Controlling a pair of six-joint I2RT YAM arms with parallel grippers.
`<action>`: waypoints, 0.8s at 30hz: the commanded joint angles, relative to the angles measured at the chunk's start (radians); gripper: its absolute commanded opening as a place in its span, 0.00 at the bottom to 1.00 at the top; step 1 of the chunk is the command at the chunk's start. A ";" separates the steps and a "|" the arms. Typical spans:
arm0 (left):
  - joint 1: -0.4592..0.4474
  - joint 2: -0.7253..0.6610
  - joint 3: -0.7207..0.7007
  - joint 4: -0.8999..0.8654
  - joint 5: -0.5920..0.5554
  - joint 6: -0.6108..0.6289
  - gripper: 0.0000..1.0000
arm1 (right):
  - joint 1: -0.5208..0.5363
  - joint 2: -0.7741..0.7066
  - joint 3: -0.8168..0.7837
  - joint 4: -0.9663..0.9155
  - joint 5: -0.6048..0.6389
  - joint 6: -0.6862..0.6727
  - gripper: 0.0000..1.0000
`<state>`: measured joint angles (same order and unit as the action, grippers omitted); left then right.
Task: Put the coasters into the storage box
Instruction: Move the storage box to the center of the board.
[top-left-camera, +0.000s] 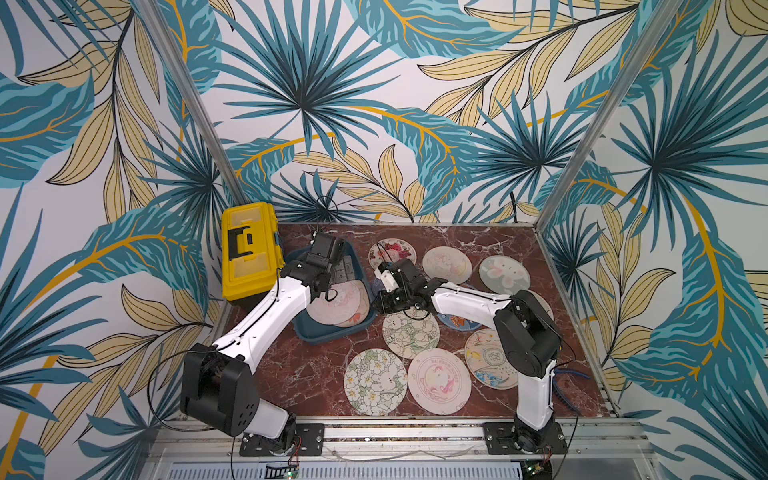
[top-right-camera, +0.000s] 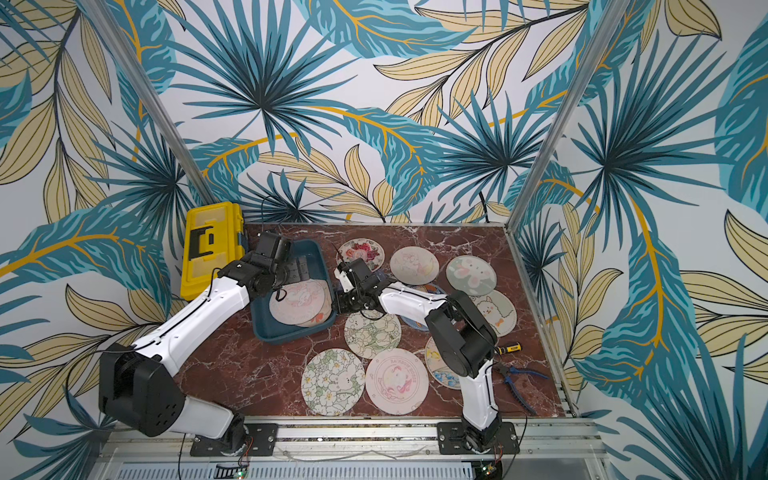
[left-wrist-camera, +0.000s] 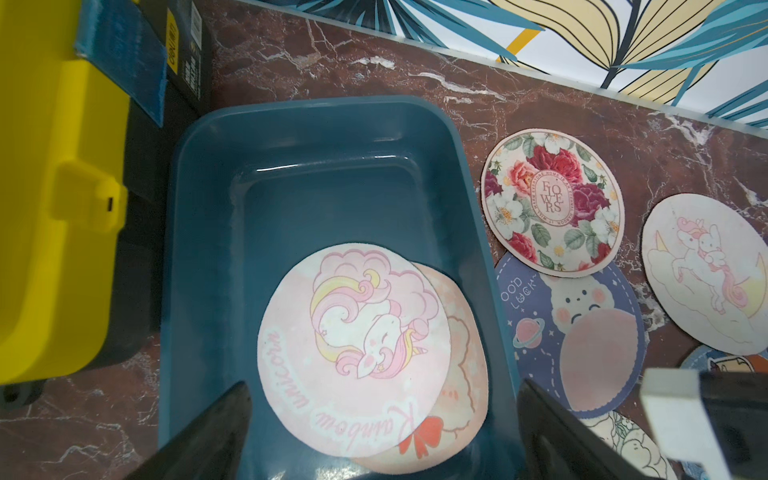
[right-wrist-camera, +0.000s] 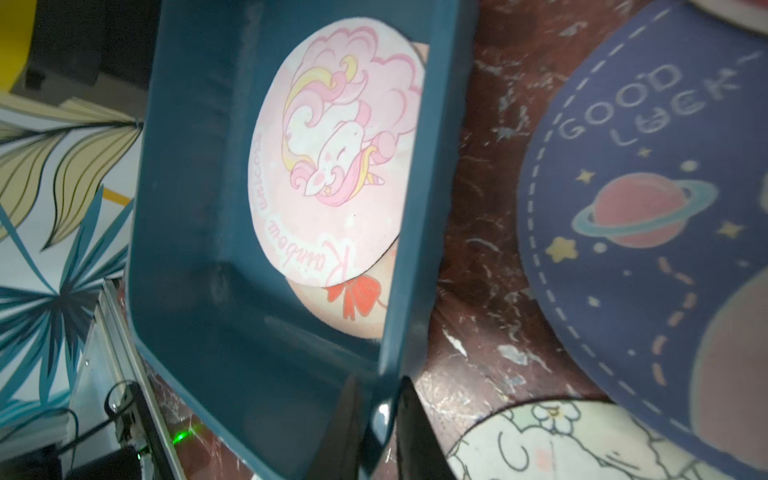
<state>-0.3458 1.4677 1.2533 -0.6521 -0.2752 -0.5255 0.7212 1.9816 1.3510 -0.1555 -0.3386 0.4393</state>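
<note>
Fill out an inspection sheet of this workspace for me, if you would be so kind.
Surface: red marble-pattern tabletop, mostly covered on the right arm's side.
Job's things: teal storage box holds two coasters, the Rainbow unicorn coaster overlapping a peach coaster; about ten more lie outside, among them the FLOWERS coaster.
Clutter: yellow toolbox, screwdriver, blue-handled pliers.
Grippers: left gripper open over the box; right gripper straddles the box's wall, grip unclear.
Cables: black cable loop beside the left arm's base.
Surroundings: leaf-print walls; aluminium rail in front.
</note>
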 joint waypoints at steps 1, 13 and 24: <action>0.004 -0.030 -0.031 0.008 -0.002 -0.005 0.99 | 0.039 -0.007 -0.057 -0.053 -0.045 -0.047 0.26; 0.002 -0.003 -0.013 0.008 0.009 -0.004 0.99 | 0.055 -0.030 -0.087 -0.027 -0.080 -0.077 0.48; -0.007 0.034 0.044 0.008 0.029 0.025 0.99 | 0.052 -0.144 -0.104 -0.103 0.157 -0.117 0.71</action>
<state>-0.3466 1.4830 1.2552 -0.6510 -0.2604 -0.5201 0.7712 1.8835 1.2598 -0.2100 -0.2676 0.3542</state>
